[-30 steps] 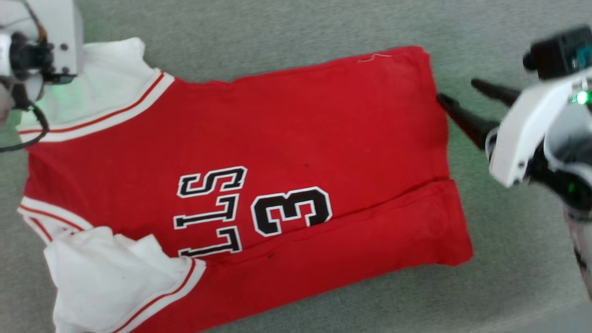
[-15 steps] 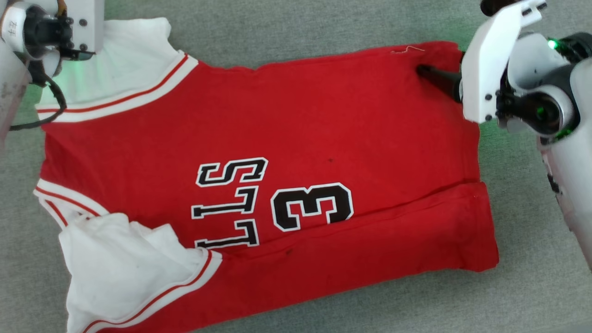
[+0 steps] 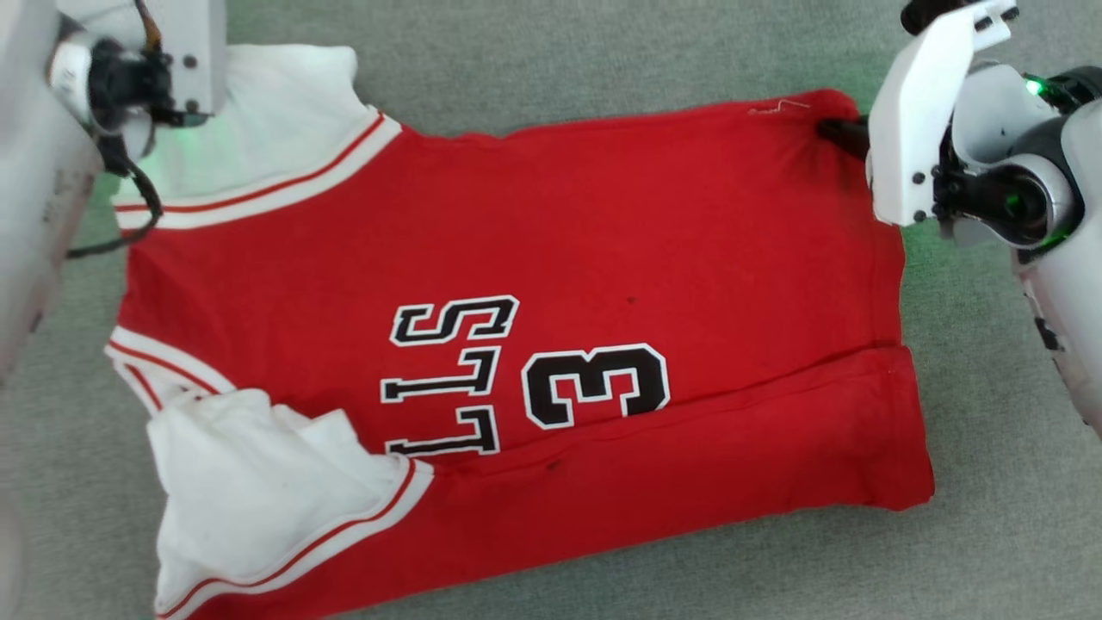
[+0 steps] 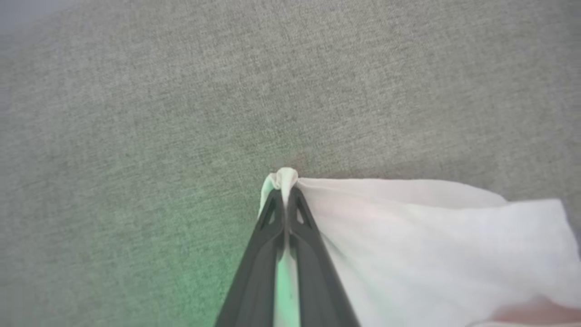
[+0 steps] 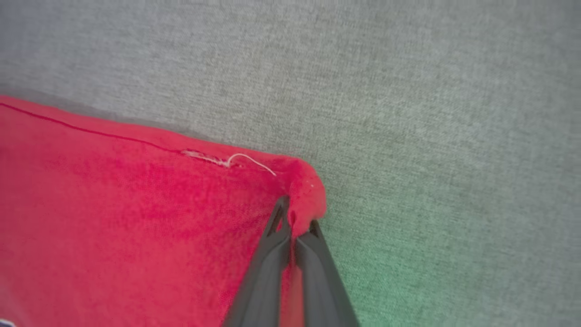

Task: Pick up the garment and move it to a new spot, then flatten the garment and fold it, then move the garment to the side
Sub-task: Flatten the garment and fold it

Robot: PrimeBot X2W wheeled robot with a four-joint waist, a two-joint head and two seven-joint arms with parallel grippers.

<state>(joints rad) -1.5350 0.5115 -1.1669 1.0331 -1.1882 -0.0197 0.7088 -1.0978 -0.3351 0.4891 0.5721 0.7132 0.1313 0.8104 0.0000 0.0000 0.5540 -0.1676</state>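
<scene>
Your left claw [image 4: 286,193] is clenched on the white sleeve tip [image 4: 285,175] of the shirt [image 3: 603,250], right claw [image 5: 295,222] on the red hem corner [image 5: 309,195] at the opposite end, likely to fold that edge over.

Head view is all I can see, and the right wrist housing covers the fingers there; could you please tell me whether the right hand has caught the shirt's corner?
Observer: Yes. In the right wrist view the right hand is shut on a red hem corner of the garment, and a small fold of cloth bulges out beside its tips.
Operator: Thank you. And what is the left hand doing, please?
Observer: In the left wrist view the left hand is shut as well. It is pinching the edge of the white sleeve, and a little nub of cloth pokes out past its tips.
</scene>
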